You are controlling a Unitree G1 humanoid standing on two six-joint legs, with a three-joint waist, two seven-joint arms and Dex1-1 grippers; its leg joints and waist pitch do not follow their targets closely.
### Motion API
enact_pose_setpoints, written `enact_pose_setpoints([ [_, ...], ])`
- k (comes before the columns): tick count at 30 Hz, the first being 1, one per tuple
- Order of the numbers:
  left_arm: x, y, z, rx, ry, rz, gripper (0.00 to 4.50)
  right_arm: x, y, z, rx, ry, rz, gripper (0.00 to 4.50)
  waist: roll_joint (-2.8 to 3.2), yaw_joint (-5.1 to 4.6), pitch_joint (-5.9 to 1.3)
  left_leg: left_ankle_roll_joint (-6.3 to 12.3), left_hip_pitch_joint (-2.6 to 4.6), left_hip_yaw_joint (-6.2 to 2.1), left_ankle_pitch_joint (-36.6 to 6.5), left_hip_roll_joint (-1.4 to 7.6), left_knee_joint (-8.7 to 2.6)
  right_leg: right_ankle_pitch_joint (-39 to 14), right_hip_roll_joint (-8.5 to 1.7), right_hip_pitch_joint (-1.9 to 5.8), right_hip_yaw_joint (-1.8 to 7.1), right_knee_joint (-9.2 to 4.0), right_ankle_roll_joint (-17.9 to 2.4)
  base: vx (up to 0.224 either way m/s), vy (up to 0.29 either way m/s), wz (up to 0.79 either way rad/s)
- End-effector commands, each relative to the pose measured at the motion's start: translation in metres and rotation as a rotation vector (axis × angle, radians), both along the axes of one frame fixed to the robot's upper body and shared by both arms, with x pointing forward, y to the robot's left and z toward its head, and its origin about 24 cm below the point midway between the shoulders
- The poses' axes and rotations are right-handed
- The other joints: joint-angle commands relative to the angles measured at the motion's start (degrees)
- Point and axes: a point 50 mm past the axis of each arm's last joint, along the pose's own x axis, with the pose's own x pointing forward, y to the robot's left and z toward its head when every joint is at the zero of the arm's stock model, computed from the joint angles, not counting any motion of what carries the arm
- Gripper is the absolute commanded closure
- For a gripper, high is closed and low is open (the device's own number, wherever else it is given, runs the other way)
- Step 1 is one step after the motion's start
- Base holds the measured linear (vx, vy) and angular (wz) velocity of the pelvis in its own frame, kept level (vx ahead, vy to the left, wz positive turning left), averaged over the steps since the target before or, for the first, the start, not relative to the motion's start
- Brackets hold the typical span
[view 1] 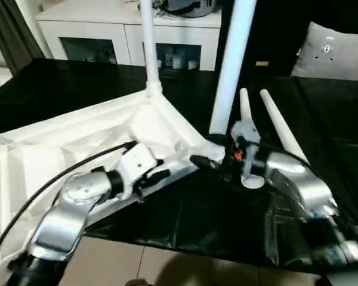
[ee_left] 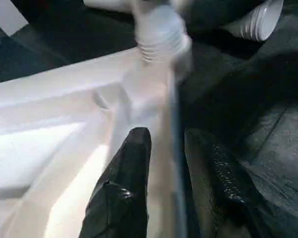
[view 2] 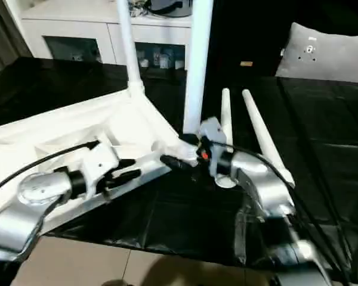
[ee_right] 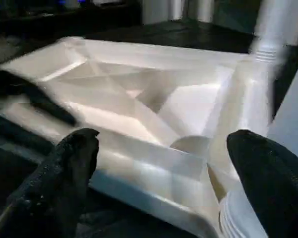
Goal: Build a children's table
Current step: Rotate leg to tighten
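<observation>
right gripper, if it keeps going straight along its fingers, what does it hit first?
Probably the table top's near corner rim, by the standing leg. The open right gripper points straight at it; depth unclear.

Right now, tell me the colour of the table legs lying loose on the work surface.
White, both loose legs, clearest in the left eye view against the black work surface.

Both forearms are rounded silver shells with black joints. The left arm (view 1: pixel 77 199) ends in a white wrist block and trails a black cable — the right arm (view 2: pixel 256 179) carries a small red-orange marking. Fingers (ee_left: pixel 121 193) are glossy black.
</observation>
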Motion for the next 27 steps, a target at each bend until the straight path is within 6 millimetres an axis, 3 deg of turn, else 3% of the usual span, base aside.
enact_pose_setpoints([
  [1,0.0,0.003,0.005,0.005,-0.019,0.012,3.2,0.015,-0.007,0.001,-0.027,-0.046,-0.122,0.0,-0.24,-0.14,-3.2,3.11,-0.04,-0.13,-12.15,1.59,-3.87,-23.19,-4.67,2.9,2.99,-4.58,-5.71,0.0,0.0,0.0],
  [2,0.001,0.005,0.006,0.012,-0.029,0.032,3.2,0.022,-0.007,0.001,-0.034,-0.067,-0.191,0.0,-0.1,-0.18,-3.24,2.91,-0.04,-0.17,-12.16,1.63,-3.88,-23.06,-4.78,2.86,3.01,-4.46,-6.03,0.0,0.0,0.0],
  [4,0.002,0.008,0.007,0.025,-0.045,0.06,3.2,0.028,-0.005,0.002,-0.02,-0.095,-0.248,0.0,-0.57,-0.08,-3.33,2.49,0.11,0.02,-11.63,1.64,-3.81,-22.06,-4.83,2.82,3.22,-4.35,-6.33,0.0,0.0,0.0],
  [5,0.003,0.009,0.008,0.029,-0.049,0.069,3.2,0.029,-0.004,0.002,-0.014,-0.101,-0.258,0.0,-0.25,-0.06,-3.37,2.47,0.06,-0.05,-11.28,1.63,-3.87,-21.04,-4.76,2.94,3.22,-4.09,-6.76,0.0,0.0,0.0],
  [6,0.005,0.014,0.009,0.042,-0.062,0.115,3.2,0.029,0.003,0.0,0.014,-0.102,-0.246,0.0,-0.48,-0.05,-3.47,2.55,0.04,0.03,-10.93,1.69,-3.81,-20.01,-4.73,2.94,3.27,-3.94,-6.86,0.0,0.0,0.0],
  [10,0.01,0.025,0.011,0.062,-0.077,0.217,3.2,0.018,0.02,-0.005,0.047,-0.105,-0.155,0.0,-0.42,-0.2,-3.59,3.53,-0.37,-0.06,-9.01,1.83,-3.82,-14.5,-4.63,3.31,3.39,-3.15,-8.07,0.0,0.0,0.0],
  [13,0.014,0.04,0.011,0.097,-0.078,0.32,3.2,0.008,0.033,-0.012,0.057,-0.109,-0.095,0.0,-0.25,-0.14,-3.5,3.72,-0.33,-0.01,-9.22,1.78,-3.83,-14.91,-4.71,3.25,3.41,-3.28,-8.47,0.0,0.0,0.0],
  [16,0.018,0.055,0.009,0.159,-0.082,0.39,3.2,-0.001,0.04,-0.019,0.043,-0.1,-0.076,0.0,-0.31,-0.21,-3.3,3.34,-0.17,-0.06,-11.19,1.64,-4.02,-18.34,-4.54,3.17,3.29,-3.75,-7.11,0.0,0.0,0.0],
  [17,0.018,0.059,0.008,0.185,-0.084,0.405,3.46,-0.004,0.042,-0.021,0.034,-0.094,-0.07,0.0,-0.31,-0.11,-3.18,3.15,-0.07,-0.1,-11.89,1.62,-4.11,-19.98,-4.55,3.06,3.32,-4.0,-6.24,0.0,0.0,0.0],
  [20,0.018,0.067,0.006,0.221,-0.069,0.428,3.58,-0.013,0.043,-0.027,0.007,-0.055,-0.057,0.0,-0.38,-0.15,-3.09,2.54,0.11,-0.25,-13.35,1.73,-4.35,-22.21,-4.6,2.97,3.35,-4.27,-5.28,0.0,0.0,0.0],
  [22,0.018,0.07,0.005,0.235,-0.066,0.439,3.58,-0.016,0.043,-0.028,-0.003,-0.041,-0.043,0.0,-0.25,0.0,-3.11,2.45,0.12,-0.27,-13.36,1.76,-4.35,-21.87,-4.66,2.86,3.49,-4.18,-5.24,0.0,0.0,0.0],
  [23,0.018,0.074,0.004,0.261,-0.06,0.456,3.92,-0.021,0.043,-0.03,-0.018,-0.023,-0.028,0.0,-0.28,0.05,-3.05,2.4,0.17,-0.27,-13.85,1.73,-4.4,-22.26,-4.61,2.87,3.43,-4.34,-5.01,0.0,0.0,0.0],
  [27,0.018,0.089,-0.002,0.348,-0.048,0.524,3.99,-0.032,0.038,-0.038,-0.082,0.028,-0.001,0.0,-0.35,0.09,-3.18,2.43,-0.02,-0.34,-13.13,1.58,-4.35,-21.16,-4.55,2.98,3.44,-4.19,-4.47,0.0,0.0,0.0],
])
